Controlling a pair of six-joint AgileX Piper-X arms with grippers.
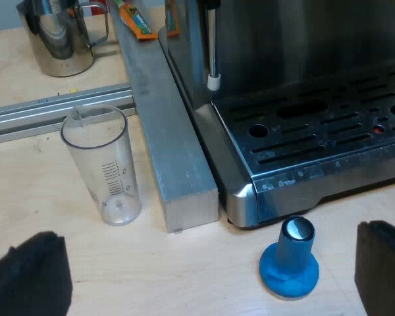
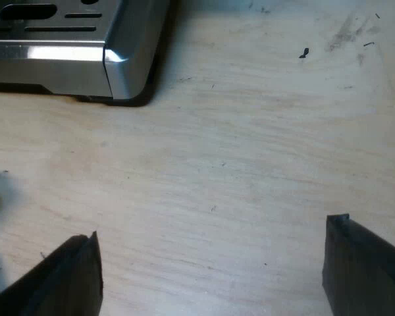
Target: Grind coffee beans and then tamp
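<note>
Left wrist view is showing the left tool (image 1: 204,276) hovering over the worktop (image 1: 26,197), its fingers spread wide and gripping nothing. A metal jug (image 1: 56,36) is standing well off beyond a low rail (image 1: 46,112). A measuring glass (image 1: 105,168) is standing upright just beside a metal bar (image 1: 174,158) that is running along the side of the espresso machine (image 1: 303,131). The blue tamper (image 1: 291,260) is resting on its base near the machine's front corner, ahead of the gap between the tool's fingers and nearer one of them, with open wood around it. Right wrist view is showing the right tool (image 2: 214,266) hanging wide open and empty over bare worktop, well apart from another front corner of the machine.
</note>
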